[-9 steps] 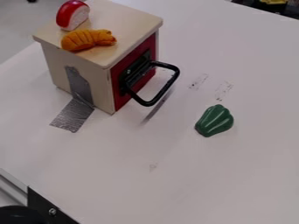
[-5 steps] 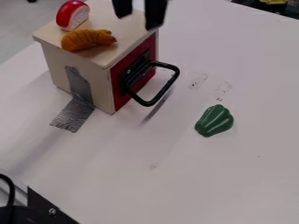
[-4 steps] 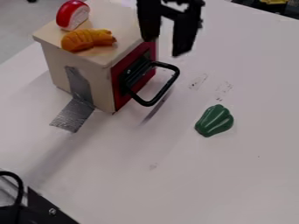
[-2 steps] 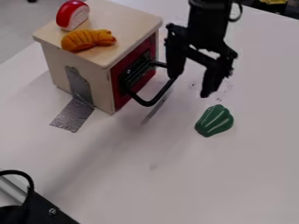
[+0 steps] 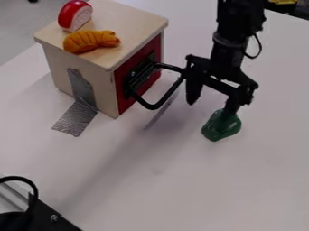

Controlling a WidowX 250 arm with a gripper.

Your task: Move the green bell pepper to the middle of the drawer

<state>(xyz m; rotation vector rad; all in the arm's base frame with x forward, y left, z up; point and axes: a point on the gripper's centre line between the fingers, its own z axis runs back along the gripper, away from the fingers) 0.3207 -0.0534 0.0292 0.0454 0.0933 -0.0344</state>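
The black gripper point(image 5: 209, 107) hangs down right of the drawer handle, its two fingers spread apart and nothing held between them. Its right finger overlaps the upper part of the green bell pepper point(image 5: 218, 129), which lies on the white table; whether they touch I cannot tell. The left finger is beside the black handle. The drawer point(image 5: 126, 99) is the red front of a small wooden cabinet point(image 5: 138, 18), and it is closed.
On the cabinet top are an orange, striped toy point(image 5: 89, 42) and a red and white toy point(image 5: 72, 16). Silver tape point(image 5: 77, 119) fixes the cabinet to the white table point(image 5: 181, 189). Black hardware point(image 5: 37, 217) stands at the lower left corner.
From the top edge, the gripper has come in and moved right and down to the green pepper, its fingers staying apart. The pepper and cabinet have not moved.
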